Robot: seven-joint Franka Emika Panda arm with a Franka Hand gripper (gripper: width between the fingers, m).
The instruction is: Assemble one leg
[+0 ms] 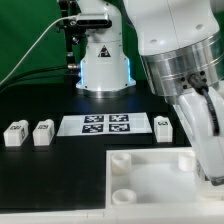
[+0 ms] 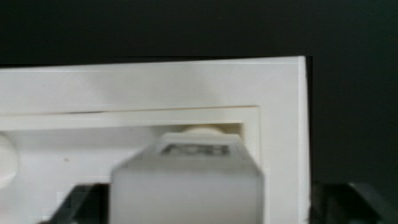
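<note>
My gripper hangs over the exterior view's right edge of the large white board. In the wrist view the gripper is partly open around a leg, a stubby white block whose tag edge just shows. The dark fingers flank it. The leg's tip sits over the board's inner rim. In the exterior view this leg is partly hidden by the hand. Three more legs lie on the black table: two at the left and one at the right.
The marker board lies flat in the middle of the table, behind the large board. The large board has round corner sockets. The robot base and cables stand at the back.
</note>
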